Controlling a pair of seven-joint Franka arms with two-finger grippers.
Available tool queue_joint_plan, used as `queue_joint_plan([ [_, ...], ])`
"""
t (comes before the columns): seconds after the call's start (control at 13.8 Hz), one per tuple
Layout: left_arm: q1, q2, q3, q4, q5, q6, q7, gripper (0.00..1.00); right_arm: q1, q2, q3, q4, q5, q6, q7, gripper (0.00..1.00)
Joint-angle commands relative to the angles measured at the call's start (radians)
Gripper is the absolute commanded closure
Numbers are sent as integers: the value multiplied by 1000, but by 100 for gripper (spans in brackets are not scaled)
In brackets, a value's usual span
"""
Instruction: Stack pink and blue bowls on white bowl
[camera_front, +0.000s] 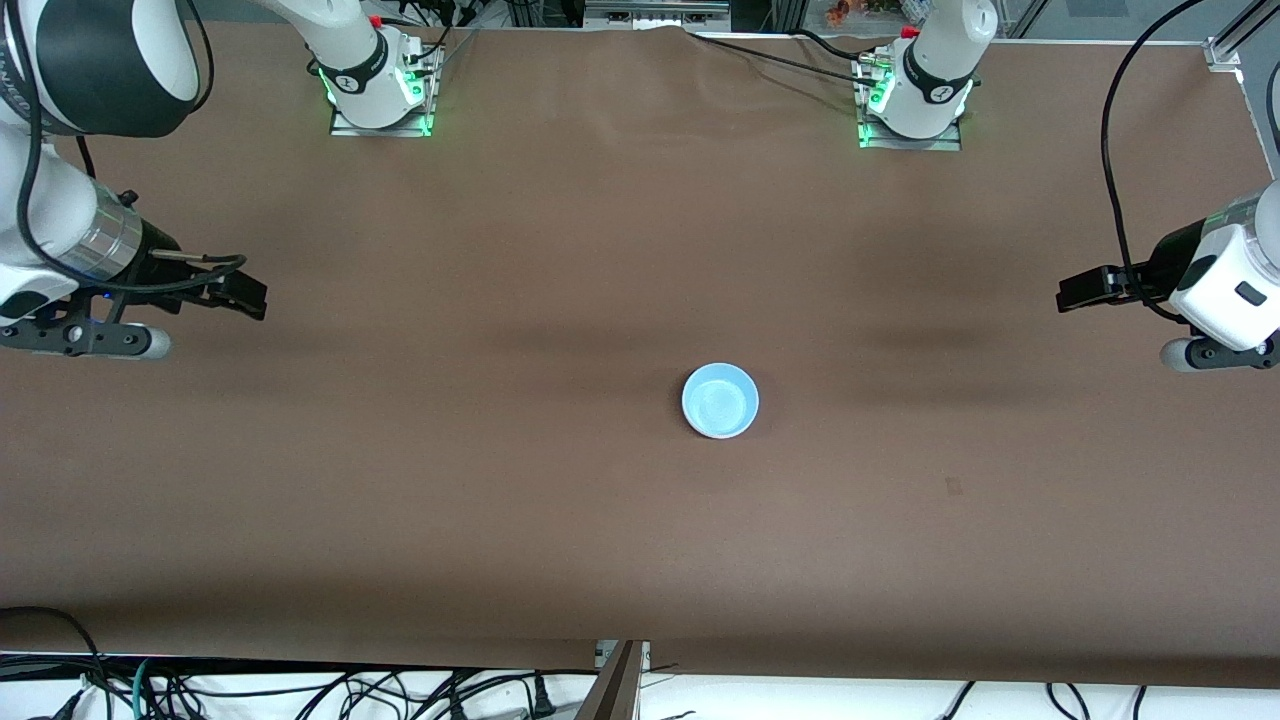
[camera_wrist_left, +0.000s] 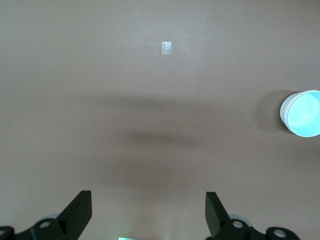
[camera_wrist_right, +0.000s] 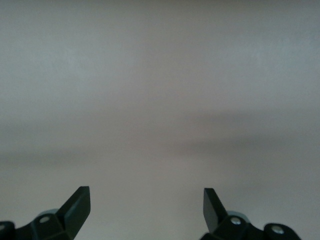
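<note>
Sitting upright, blue bowl faces up — round, both grippers apart.

Both your arms at the table ends, grippers wide open.

Your left arm comes down from its base and hangs at its own end of the table, left gripper up in the air over bare tabletop, fingers spread wide with nothing between them. Your right arm mirrors it at its own end, right gripper over bare tabletop too, fingers equally spread, holding nothing. Both wrists point almost straight down at the table.
</note>
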Motion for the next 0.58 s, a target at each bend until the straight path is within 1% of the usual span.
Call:
queue_joint_plan([
  [0.0,-7,10,3,32,-12,-16,17,0,13,-106,50,-117,-27,-19,-4,0],
  [0.07,-7,10,3,32,-11,-16,17,0,8,-127,83,-139,-28,-12,-1,0],
  [0.22,-7,10,3,32,-10,-16,17,0,-38,-132,141,-140,-28,-7,4,0],
  [0.29,-7,12,3,32,-12,-16,17,0,-111,-132,196,-139,-28,-3,4,0],
  [0.36,-8,12,3,32,-12,-16,17,0,-195,-132,275,-139,-28,5,4,0],
  [0.43,-8,12,3,32,-12,-16,17,0,-255,-131,329,-137,-28,11,0,0],
  [0.51,-8,12,3,33,-12,-16,17,0,-274,-131,340,-136,-28,13,-1,0],
])
